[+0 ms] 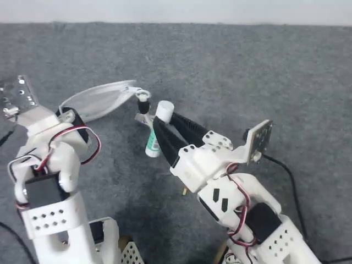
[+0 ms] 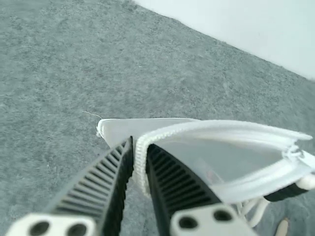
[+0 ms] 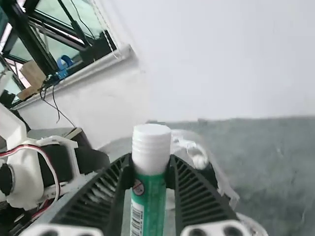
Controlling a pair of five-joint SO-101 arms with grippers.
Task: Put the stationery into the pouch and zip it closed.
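Holds a glue stick (image 3: 150,147) between the two black ribbed fingers (image 3: 194,194) of the right gripper (image 3: 149,164), pressed against its green body, white cap poking past the tips. Looks just beyond the cap onto the translucent white pouch (image 3: 197,155). Takes in the other arm (image 3: 29,172) with red and white wires, the grey surface (image 3: 266,162), a white wall (image 3: 221,59) and a window (image 3: 49,44).

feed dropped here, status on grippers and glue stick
Left gripper shut on pouch rim. Right gripper shut on glue stick, near pouch, not inside. No obstruction seen.
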